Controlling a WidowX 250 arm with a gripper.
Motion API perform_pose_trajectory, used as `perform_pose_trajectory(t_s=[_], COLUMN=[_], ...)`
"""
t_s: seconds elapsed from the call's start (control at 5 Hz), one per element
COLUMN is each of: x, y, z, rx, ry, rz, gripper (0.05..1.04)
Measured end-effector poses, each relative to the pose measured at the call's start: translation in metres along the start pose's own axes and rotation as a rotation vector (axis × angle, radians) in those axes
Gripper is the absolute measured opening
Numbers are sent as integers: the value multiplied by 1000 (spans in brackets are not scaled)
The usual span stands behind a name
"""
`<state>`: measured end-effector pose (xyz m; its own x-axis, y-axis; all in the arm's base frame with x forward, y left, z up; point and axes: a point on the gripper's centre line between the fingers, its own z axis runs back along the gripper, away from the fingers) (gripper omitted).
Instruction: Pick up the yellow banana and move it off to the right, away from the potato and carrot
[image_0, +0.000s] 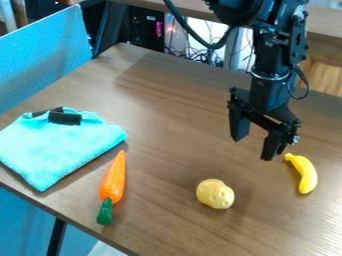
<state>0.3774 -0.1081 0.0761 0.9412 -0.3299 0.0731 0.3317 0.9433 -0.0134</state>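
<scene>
Gripper (252, 149) spread, empty, above table (170, 107) near banana (304, 174); potato (215, 194) nearer, carrot (113, 182) and cloth (60, 147) left.

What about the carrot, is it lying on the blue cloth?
No, the carrot lies on the brown table, beside the blue cloth.

A flat brown table with a wood-grain top (160, 130) carries four things. At the left of the view lies a folded turquoise cloth (57, 147) with black pieces at its far side. Just beside its right corner is the tip of a slender orange toy carrot (113, 180), its green end towards the near edge. Further right sit a rounded, tan-yellow toy potato (215, 194) with small dimples and, beyond it, a curved yellow toy banana (305, 174).
</scene>
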Motion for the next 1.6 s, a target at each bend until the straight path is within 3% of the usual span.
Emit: perform_pose_trajectory(t_s=[0.2, 0.4, 0.6, 0.8, 1.0, 1.2, 1.4, 1.6], x=[-5, 7, 18, 34, 56, 71, 73, 70], y=[0, -7, -29, -39, -57, -69, -75, -77], z=[-17, -14, -12, -14, -32, -37, -53, -53], rx=[-2, 22, 11, 0, -16, -23, -44, -47], ry=[46, 5, -52, -109, -45, 3, 70, 109], rz=[2, -12, -37, 33, 183, 300, 362, 356], gripper=[991, 991, 991, 991, 991, 991, 993, 980])
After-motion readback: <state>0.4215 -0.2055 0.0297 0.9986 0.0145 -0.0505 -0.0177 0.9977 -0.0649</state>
